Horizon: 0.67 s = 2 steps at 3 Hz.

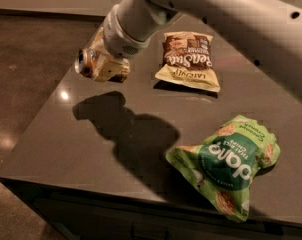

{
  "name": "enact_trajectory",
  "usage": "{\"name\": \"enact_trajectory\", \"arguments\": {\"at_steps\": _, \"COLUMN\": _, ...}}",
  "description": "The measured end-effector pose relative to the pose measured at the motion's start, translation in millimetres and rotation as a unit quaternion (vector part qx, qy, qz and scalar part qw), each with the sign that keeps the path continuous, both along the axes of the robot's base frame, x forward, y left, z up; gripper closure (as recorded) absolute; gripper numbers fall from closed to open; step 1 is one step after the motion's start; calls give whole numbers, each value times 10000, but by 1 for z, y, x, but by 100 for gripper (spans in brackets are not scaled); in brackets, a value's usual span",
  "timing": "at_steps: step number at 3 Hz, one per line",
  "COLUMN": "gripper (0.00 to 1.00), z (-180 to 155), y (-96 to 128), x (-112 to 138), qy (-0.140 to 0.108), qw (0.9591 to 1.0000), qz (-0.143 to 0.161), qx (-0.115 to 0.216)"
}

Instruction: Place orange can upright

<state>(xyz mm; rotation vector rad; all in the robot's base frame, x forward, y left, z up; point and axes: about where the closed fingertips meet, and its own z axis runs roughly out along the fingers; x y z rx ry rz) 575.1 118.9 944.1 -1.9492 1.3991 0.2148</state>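
The orange can (88, 63) is held on its side in the air above the left part of the dark table (91, 149), its silver top facing left. My gripper (107, 68) sits at the end of the white arm that comes in from the upper right, and it is shut on the can. The gripper and can cast a shadow on the table below them. The far end of the can sticks out past the gripper on the right.
A brown and cream snack bag (187, 60) lies at the back of the table. A green snack bag (226, 163) lies at the front right. The table's left and front edges drop to a dark floor.
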Motion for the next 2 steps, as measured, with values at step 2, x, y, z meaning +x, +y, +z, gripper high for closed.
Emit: {"name": "enact_trajectory", "arguments": {"at_steps": 2, "gripper": 100, "z": -18, "y": -24, "x": 23, "qy": 1426, "qw": 9728, "qz": -449, "qx": 1772}}
